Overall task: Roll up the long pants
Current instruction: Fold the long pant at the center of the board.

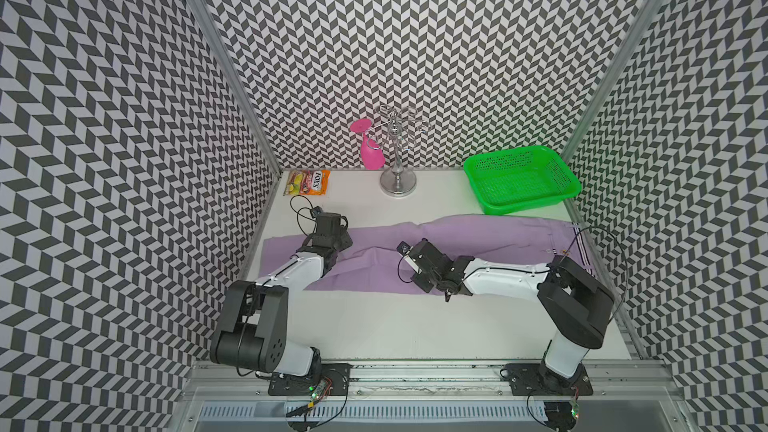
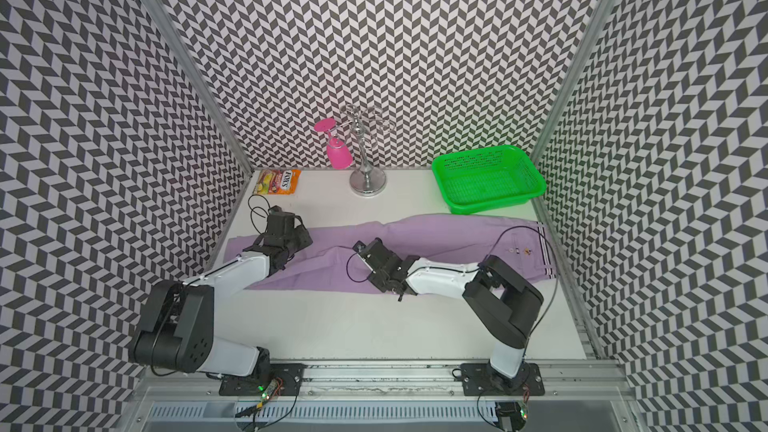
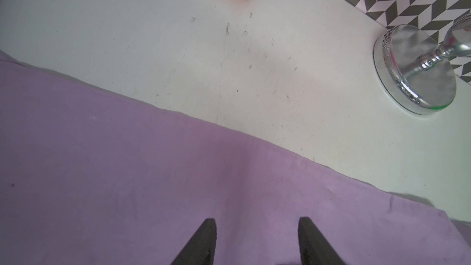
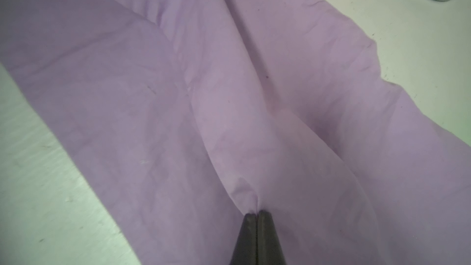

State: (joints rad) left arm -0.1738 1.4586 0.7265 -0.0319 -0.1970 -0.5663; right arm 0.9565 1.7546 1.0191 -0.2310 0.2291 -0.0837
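Garment: the long pants (image 1: pixel 457 234), large lilac cloth trousers with a dark-and-white striped waistband, lie spread flat and unrolled on the white table (image 1: pixel 415 326).
Position: just beside the near wall of the green perforated plastic basket (image 1: pixel 523 205); the waistband end is closest to the basket, and the legs stretch away from it; whether cloth and basket touch cannot be told.
Right gripper (image 4: pixel 257 214): closed on a small pinch of lilac cloth about halfway along the pants from the basket; the fabric gathers into a raised ridge running out from the tips.
Left gripper (image 3: pixel 257 221): jaws parted and holding nothing, over the leg end farthest from the basket; contact with the cloth cannot be told.
Handling: likely light, soft and limp; thin fabric that creases easily, drags and bunches instead of sliding as a sheet, and has no stiffness to hold a roll.
Where to hold: judged best at one end, both grippers apart across its width, so that the roll starts straight; a single mid-length pinch would probably only tent the cloth.
Risk: a loose or skewed roll; cloth dragged against the basket.
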